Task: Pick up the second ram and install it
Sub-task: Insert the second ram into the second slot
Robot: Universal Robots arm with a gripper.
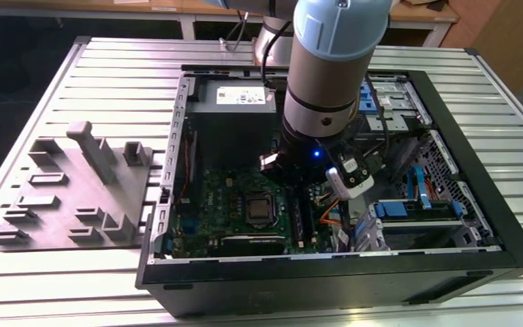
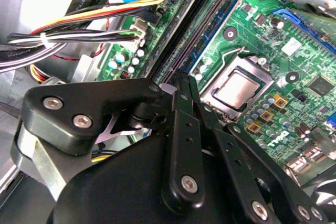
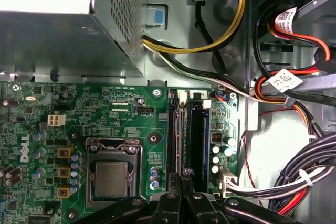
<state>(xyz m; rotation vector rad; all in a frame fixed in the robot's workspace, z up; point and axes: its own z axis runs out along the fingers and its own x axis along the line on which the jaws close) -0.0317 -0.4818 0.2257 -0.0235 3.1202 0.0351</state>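
My gripper (image 2: 181, 77) hangs low inside the open computer case, above the motherboard's memory slots (image 3: 197, 135). Its two black fingers are shut together, with no gap between the tips. In the first wrist view the gripper (image 3: 184, 174) sits in line with the second ram (image 3: 177, 135). The ram shows edge-on as a thin strip standing in the slot nearest the processor socket (image 3: 113, 174). It runs out from under the fingertips. I cannot tell whether the tips touch the strip. In the exterior view the arm (image 1: 334, 82) covers only the far ends of the slots.
Bundled cables (image 3: 294, 177) lie close beside the slots, and more cables (image 2: 79, 35) cross near the fingers. The power supply box (image 3: 63, 30) borders the motherboard (image 1: 234, 197). A grey moulded fixture (image 1: 75, 197) lies on the slatted table at the exterior view's left.
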